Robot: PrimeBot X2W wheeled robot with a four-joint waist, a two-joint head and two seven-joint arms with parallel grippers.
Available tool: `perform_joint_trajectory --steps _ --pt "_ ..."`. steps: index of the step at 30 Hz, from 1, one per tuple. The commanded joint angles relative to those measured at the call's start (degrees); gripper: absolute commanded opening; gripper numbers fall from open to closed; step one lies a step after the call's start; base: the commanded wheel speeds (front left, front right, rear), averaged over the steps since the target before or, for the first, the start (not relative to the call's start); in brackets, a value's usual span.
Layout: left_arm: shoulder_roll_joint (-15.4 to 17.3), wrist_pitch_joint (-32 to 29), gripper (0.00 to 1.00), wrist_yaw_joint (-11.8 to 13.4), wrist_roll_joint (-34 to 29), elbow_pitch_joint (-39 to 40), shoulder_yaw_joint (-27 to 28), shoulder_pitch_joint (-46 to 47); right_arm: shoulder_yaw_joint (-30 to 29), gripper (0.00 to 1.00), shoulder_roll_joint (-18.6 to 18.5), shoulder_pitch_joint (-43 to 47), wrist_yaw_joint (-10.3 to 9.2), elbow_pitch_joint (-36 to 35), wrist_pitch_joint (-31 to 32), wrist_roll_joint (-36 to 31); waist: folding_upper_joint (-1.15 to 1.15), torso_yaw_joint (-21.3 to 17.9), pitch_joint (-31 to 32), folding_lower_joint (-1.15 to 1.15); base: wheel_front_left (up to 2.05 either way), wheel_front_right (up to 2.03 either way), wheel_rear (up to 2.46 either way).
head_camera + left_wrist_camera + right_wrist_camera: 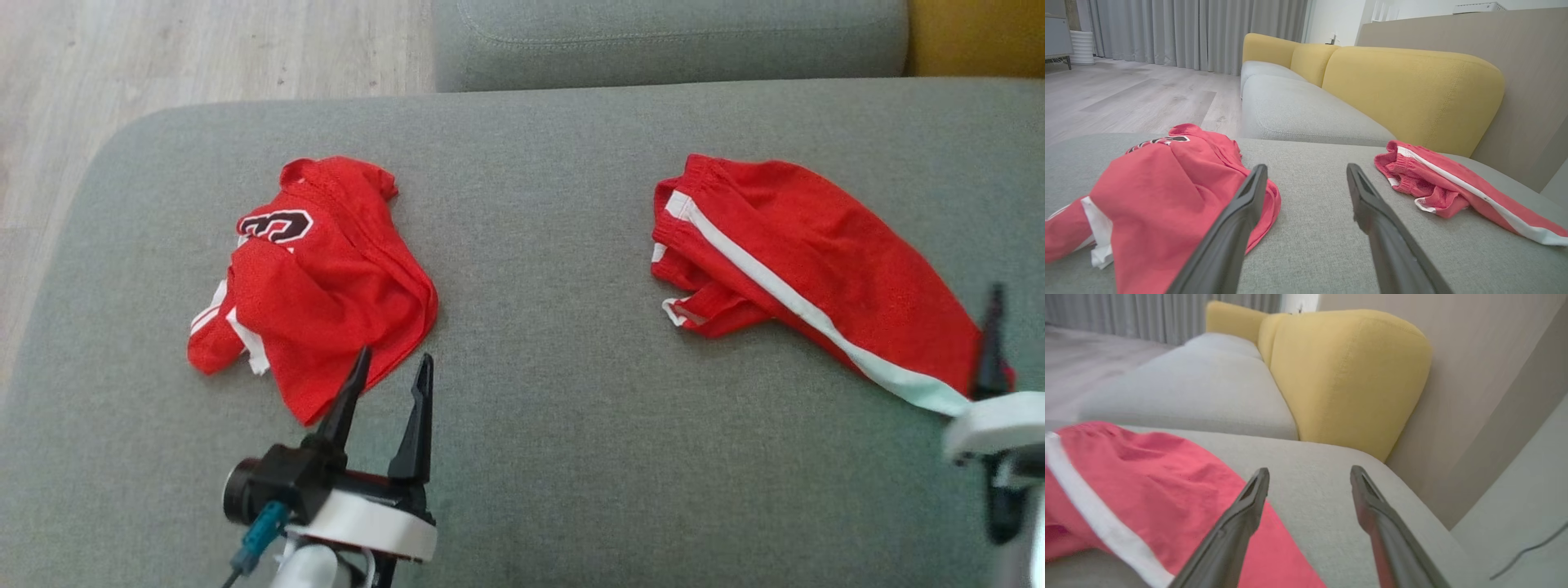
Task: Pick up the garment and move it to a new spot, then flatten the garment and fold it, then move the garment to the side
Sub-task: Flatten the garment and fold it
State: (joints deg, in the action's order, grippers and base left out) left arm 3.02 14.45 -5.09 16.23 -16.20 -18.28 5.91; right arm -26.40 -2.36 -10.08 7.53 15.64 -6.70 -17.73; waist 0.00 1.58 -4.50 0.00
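Two red garments lie on the grey sofa seat. A crumpled red jersey with a black-and-white number lies at the left. Red shorts with a white side stripe lie at the right. My left gripper is open just in front of the jersey's near edge, and the jersey lies beside its left finger. My right gripper is at the shorts' near right end. In the right wrist view that gripper is open and holds nothing, its left finger over the shorts.
A yellow backrest rises behind the seat on the right side. A second grey cushion adjoins the seat at the back. Wooden floor lies beyond the seat's rounded left edge. Bare seat fabric separates the two garments.
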Motion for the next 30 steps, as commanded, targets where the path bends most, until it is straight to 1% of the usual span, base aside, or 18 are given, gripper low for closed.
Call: perform_joint_trajectory --steps 1,4,6,9,12,17,20,21,23,30 --pt "-0.12 0.55 1.0 0.03 0.5 1.5 1.7 0.69 4.34 1.0 -0.52 -0.45 -0.04 -1.98 -2.16 3.23 0.0 0.1 0.31 0.0 0.0 0.0 0.0" --pt "-0.13 0.55 1.0 0.09 0.54 1.5 1.75 0.42 11.83 1.0 -0.52 1.31 -0.04 -1.77 -5.26 10.31 0.0 0.1 0.71 0.0 0.0 0.0 0.0" --pt "-0.13 0.55 1.0 0.16 0.51 1.64 1.69 0.31 17.28 1.0 -0.52 2.82 -0.04 -2.33 -6.69 13.64 0.0 0.1 0.79 0.0 0.0 0.0 0.0" --pt "-0.13 0.55 1.0 0.27 0.49 2.01 1.54 0.31 23.69 1.0 -0.52 4.64 -0.04 -3.59 -7.81 17.01 0.0 0.17 0.45 0.0 0.0 0.0 0.0" --pt "-0.13 0.55 1.0 0.22 0.39 2.35 1.35 0.68 27.18 1.0 -0.52 5.26 -0.04 -4.48 -8.18 18.51 0.0 0.57 -0.26 0.0 0.0 0.0 0.0" --pt "-0.13 0.55 1.0 0.1 0.3 2.53 0.96 1.58 28.58 1.0 -0.52 3.14 -0.04 -5.23 -8.28 19.61 0.0 1.94 -2.08 0.0 0.0 0.0 0.0" --pt "-0.13 0.55 1.0 0.04 0.46 2.49 0.55 2.36 28.75 1.0 -0.52 0.46 -0.04 -3.91 -8.28 19.41 0.0 3.09 -3.4 0.0 0.0 0.0 0.0" --pt "-0.13 0.55 1.0 0.01 0.6 2.4 0.19 2.83 28.78 1.0 -0.52 -1.95 -0.04 -1.9 -8.27 18.33 0.0 3.98 -4.28 0.0 0.0 0.0 0.0" --pt "-0.13 0.55 1.0 0.03 0.71 2.34 0.06 3.04 28.75 1.0 -0.52 -3.33 -0.04 -0.6 -7.94 18.02 0.0 4.4 -4.68 0.0 0.0 0.0 0.0" --pt "-0.14 0.55 1.0 0.05 1.23 1.9 -0.64 4.23 25.53 1.0 -0.52 -13.39 -0.04 10.65 -3.31 13.87 0.0 6.79 -7.05 0.0 0.0 0.0 0.0"
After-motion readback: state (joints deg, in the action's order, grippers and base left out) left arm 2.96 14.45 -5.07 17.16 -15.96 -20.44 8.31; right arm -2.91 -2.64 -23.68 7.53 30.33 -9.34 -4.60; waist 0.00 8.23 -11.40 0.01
